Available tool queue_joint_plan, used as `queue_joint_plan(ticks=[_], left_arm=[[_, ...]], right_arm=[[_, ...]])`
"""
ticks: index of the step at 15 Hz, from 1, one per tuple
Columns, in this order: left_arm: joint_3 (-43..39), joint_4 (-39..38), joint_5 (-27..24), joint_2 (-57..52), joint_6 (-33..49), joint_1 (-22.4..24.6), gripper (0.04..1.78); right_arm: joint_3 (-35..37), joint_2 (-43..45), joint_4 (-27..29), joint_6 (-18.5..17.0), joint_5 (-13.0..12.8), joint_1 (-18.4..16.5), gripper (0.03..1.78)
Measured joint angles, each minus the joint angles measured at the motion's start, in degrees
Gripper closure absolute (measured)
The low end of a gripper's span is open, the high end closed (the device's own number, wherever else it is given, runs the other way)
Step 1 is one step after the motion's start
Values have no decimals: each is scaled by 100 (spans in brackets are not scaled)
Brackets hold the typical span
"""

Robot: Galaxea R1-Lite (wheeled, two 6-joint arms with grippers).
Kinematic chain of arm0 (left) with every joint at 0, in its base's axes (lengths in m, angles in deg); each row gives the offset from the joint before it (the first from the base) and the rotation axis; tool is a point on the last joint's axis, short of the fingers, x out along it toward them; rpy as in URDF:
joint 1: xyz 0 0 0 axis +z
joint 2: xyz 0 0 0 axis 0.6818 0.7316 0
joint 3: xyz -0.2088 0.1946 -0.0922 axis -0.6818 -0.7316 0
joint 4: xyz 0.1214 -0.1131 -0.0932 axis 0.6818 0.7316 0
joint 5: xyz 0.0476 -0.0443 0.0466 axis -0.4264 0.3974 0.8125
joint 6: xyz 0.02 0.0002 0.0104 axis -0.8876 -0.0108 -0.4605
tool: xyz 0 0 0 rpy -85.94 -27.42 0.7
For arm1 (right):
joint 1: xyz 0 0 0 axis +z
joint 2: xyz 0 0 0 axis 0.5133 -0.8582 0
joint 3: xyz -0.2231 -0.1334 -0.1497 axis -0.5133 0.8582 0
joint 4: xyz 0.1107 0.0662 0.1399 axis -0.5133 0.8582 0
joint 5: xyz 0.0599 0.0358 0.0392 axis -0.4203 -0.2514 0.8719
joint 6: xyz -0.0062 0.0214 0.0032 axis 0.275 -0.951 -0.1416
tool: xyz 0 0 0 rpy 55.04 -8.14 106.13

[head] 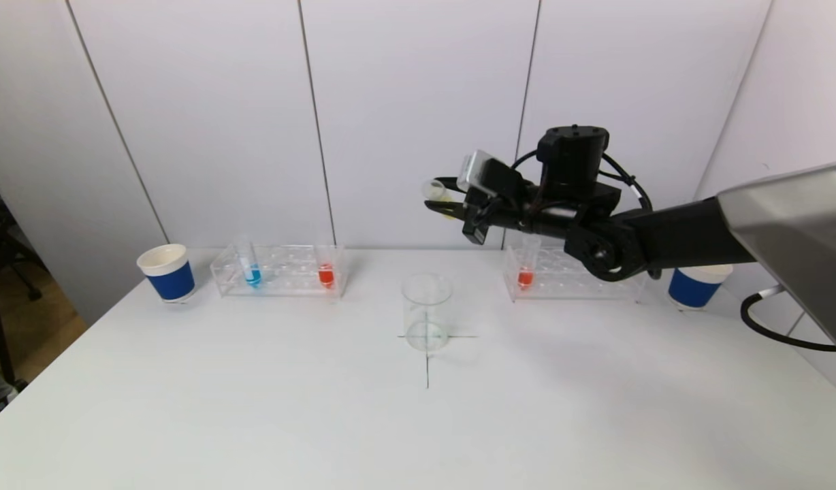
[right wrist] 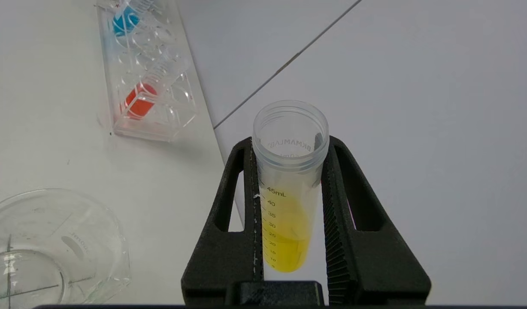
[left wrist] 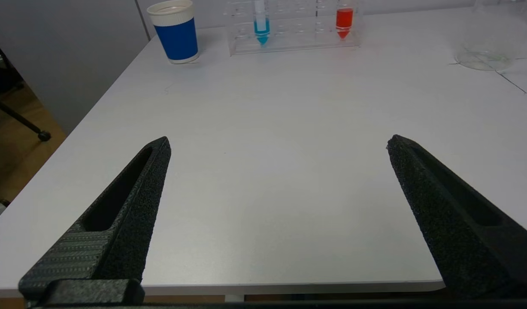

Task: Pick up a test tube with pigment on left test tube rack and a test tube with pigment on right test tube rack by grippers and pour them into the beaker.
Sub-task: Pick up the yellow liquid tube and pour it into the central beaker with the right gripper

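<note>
The white table (head: 254,408) fills the lower half of the head view, its left edge running diagonally from mid left down to the lower left corner, with dark floor beyond it; the wide front stretch of the tabletop below the beaker (head: 427,312) is bare. The beaker stands at the centre of the frame on a drawn cross, well apart from both racks. The left test tube rack (head: 279,270) sits left of centre against the back wall, holding a blue tube (head: 250,265) and a red tube (head: 326,270), with a blue paper cup (head: 167,272) just beside it near the table's left edge. The right test tube rack (head: 568,274) stands right of centre, partly hidden behind the arm, with one red tube (head: 525,271) showing; a second blue cup (head: 697,284) sits to its right. The right gripper (head: 445,202) hangs in the air above centre, higher than the beaker and slightly to its right, pinching a yellow-pigment tube (right wrist: 289,184) between both fingers, the tube tilted with its open mouth toward the frame's left. The left gripper (left wrist: 278,143) shows only in its wrist view, fingers spread wide over the near table edge, holding nothing.
</note>
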Motion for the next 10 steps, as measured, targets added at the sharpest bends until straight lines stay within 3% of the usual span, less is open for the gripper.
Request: queue_joint_plan(ticks=[4, 10], left_arm=[[0, 0, -2, 0, 0, -2, 6], [0, 0, -2, 0, 0, 0, 6]], right_arm=[[66, -77, -121, 361, 145, -96, 135], [639, -221, -1075, 763, 149, -101, 135]])
